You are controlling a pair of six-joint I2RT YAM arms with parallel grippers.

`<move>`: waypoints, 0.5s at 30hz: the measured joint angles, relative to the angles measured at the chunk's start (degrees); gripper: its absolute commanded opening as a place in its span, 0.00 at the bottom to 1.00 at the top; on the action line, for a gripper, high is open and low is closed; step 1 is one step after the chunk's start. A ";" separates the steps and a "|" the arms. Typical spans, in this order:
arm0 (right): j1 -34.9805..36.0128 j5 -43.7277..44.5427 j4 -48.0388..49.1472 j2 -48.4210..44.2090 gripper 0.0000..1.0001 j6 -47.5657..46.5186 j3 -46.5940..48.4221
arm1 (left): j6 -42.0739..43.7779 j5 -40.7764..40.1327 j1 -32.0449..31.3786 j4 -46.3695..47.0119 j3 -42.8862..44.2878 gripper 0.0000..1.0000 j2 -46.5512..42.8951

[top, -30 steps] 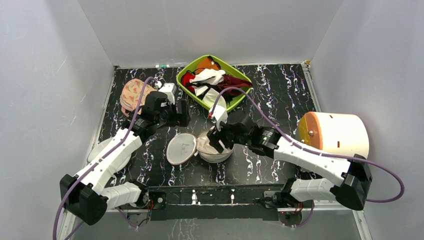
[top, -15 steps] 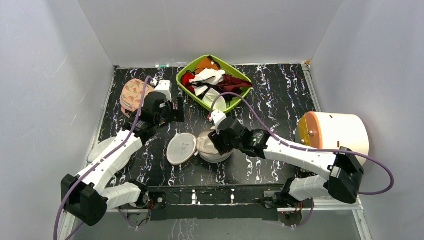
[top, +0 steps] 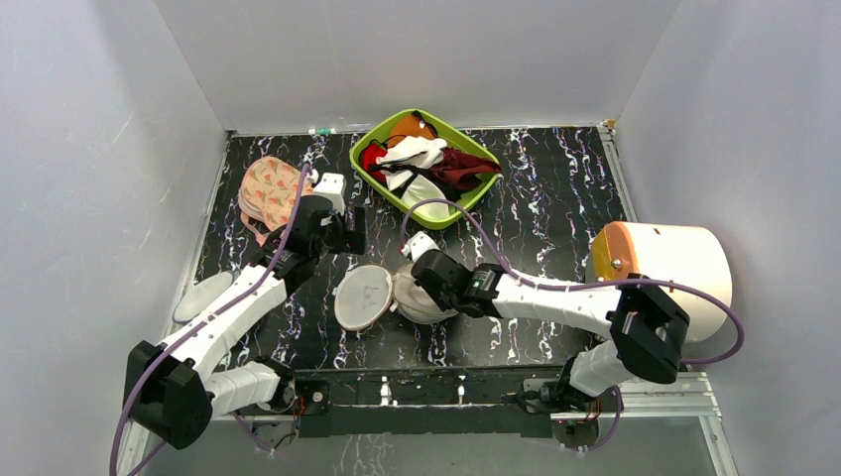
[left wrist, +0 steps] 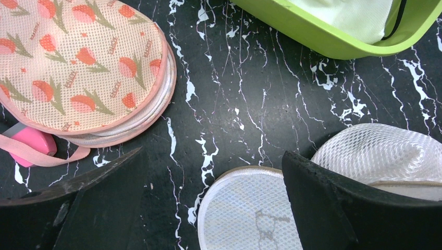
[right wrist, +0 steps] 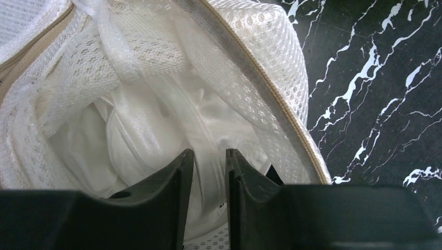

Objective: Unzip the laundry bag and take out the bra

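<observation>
The cream-white mesh laundry bag (top: pixel 428 305) lies unzipped at the table's middle. Its round lid (top: pixel 362 297), with a small dark mark, is flipped open to the left. In the right wrist view the bag's mesh wall (right wrist: pixel 260 47) arches over a white bra (right wrist: pixel 151 120) bunched inside. My right gripper (top: pixel 421 286) reaches into the opening. In its own view the right gripper (right wrist: pixel 209 152) has its jaws nearly together with a band of the bra's white fabric between them. My left gripper (top: pixel 353 230) is open and empty, just beyond the lid. In its own view the left gripper (left wrist: pixel 212 152) hangs over the lid (left wrist: pixel 245 213).
A peach printed case (top: pixel 268 188) lies at the back left, also in the left wrist view (left wrist: pixel 78 62). A green basket (top: pixel 365 167) of clothes stands at the back centre. A white-and-orange cylinder (top: pixel 664 263) lies at the right. A flat white item (top: pixel 203 296) lies at the left edge.
My right gripper has moved down, deeper into the open bag. My left gripper has shifted slightly near the lid and stays open.
</observation>
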 measured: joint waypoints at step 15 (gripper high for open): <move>0.76 -4.94 5.42 -11.93 0.00 -0.63 -0.52 | 0.35 0.37 0.00 1.07 -0.02 0.98 -0.76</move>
